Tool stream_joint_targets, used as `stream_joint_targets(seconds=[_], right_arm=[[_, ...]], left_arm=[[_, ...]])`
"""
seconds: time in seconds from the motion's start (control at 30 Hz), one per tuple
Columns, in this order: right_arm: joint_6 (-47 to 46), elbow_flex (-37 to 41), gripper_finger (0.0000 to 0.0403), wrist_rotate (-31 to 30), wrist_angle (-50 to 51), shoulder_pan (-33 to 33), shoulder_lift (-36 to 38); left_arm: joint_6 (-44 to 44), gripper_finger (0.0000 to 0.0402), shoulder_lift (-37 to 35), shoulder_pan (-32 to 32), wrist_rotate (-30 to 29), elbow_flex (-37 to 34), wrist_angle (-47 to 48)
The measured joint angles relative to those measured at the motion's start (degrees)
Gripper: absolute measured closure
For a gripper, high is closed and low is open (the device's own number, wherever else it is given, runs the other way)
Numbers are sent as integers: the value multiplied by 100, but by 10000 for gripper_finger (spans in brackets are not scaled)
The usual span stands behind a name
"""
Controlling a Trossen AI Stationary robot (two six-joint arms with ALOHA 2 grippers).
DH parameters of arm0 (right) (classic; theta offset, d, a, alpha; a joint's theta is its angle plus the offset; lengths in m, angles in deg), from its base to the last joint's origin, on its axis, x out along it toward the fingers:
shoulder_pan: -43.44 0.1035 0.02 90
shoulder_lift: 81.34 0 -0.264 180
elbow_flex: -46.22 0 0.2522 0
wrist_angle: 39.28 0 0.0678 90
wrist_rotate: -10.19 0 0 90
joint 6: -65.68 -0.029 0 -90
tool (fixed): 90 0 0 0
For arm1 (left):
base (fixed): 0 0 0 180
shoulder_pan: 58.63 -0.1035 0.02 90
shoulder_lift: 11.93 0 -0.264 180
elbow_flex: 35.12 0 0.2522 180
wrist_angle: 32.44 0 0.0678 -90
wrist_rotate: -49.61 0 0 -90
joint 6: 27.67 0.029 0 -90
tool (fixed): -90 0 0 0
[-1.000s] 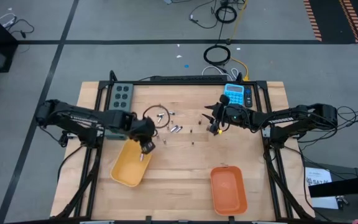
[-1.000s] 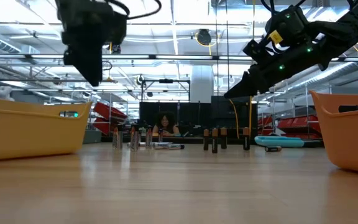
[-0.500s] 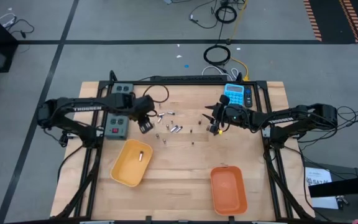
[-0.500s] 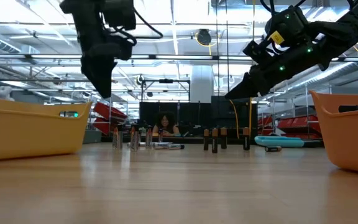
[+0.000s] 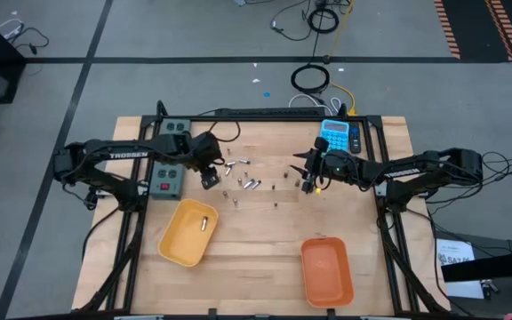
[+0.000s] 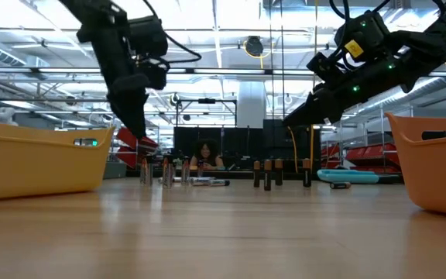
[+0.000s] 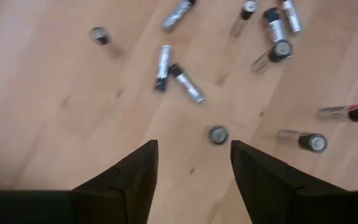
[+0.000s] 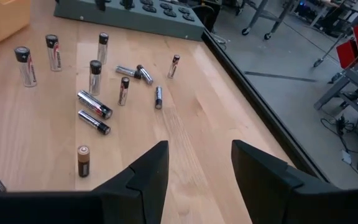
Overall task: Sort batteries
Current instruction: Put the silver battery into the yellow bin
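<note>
Several batteries (image 5: 243,182) are scattered on the wooden table, some upright, some lying; the low view shows them as a row (image 6: 207,172). My left gripper (image 5: 210,178) hangs open, pointing steeply down, just left of the cluster. In its wrist view (image 7: 194,146) one upright battery (image 7: 218,134) stands just beyond the fingertips, apart from them. My right gripper (image 5: 308,180) hovers open at the cluster's right side (image 8: 197,149), nothing between its fingers, with batteries (image 8: 95,102) ahead of it. One battery (image 5: 202,222) lies inside the yellow tray (image 5: 174,249).
An orange tray (image 5: 327,276) sits near the front right. A grey button box (image 5: 169,164) lies at the far left beside my left arm, a blue calculator (image 5: 340,135) at the far right. Bare wood lies between the trays and the batteries.
My left gripper has swung from above the yellow tray toward the table's far edge and sunk lower, ending beside the battery cluster; its wrist has rolled. A battery now shows lying in the yellow tray.
</note>
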Motion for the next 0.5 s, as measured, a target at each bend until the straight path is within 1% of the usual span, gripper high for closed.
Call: stream_joint_targets(seconds=[0.13,0.23,0.5], right_arm=[[-2,0,236,-2,-2,-2,-1],[-3,0,236,-2,-7,-2,-2],[-22,0,236,-2,-24,-2,-1]], left_arm=[[40,204,0,-3,274,-409,-723],[38,205,0,-11,451,-578,-895],[-22,205,26,-4,612,-965,-1497]])
